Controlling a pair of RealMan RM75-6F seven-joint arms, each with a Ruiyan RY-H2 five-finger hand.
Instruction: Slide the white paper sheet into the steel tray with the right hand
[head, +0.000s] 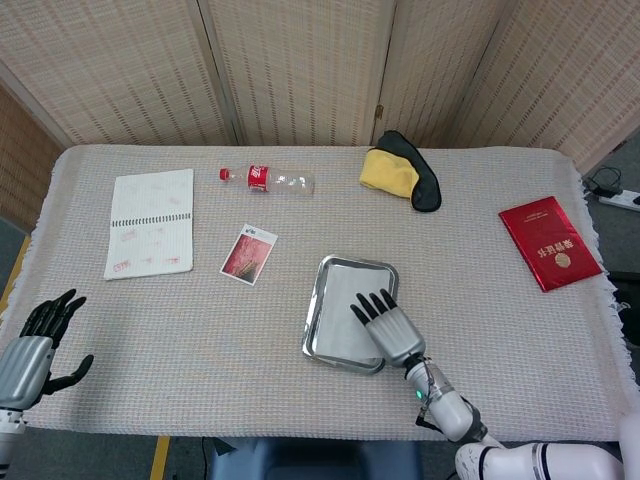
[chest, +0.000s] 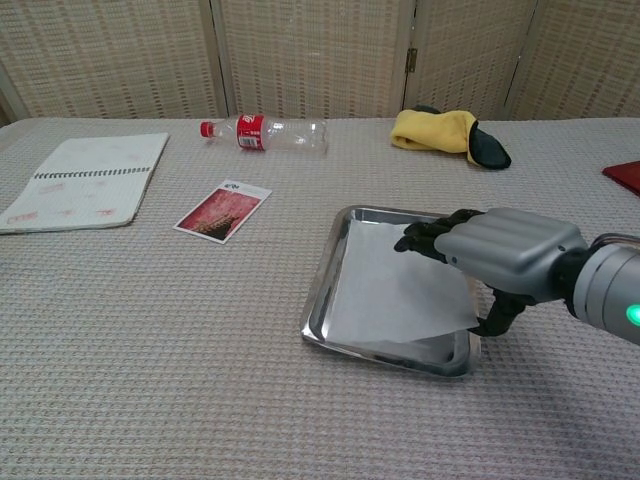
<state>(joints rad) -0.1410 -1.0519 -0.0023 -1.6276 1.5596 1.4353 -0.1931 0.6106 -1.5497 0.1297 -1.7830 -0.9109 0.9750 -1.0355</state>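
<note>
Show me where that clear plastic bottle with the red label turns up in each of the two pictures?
Head view: the clear plastic bottle with the red label lies on its side near the table's far edge, left of centre.
Chest view: the same bottle lies at the upper left of centre, red cap pointing left.
Shared landmark: in both views the small red photo card lies nearer the camera than the bottle, slightly to its left.

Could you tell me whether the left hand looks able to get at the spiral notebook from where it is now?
Probably yes. The left hand, open at the table's near left edge, has only bare tablecloth between it and the spiral notebook, though it would have to reach forward.
</note>
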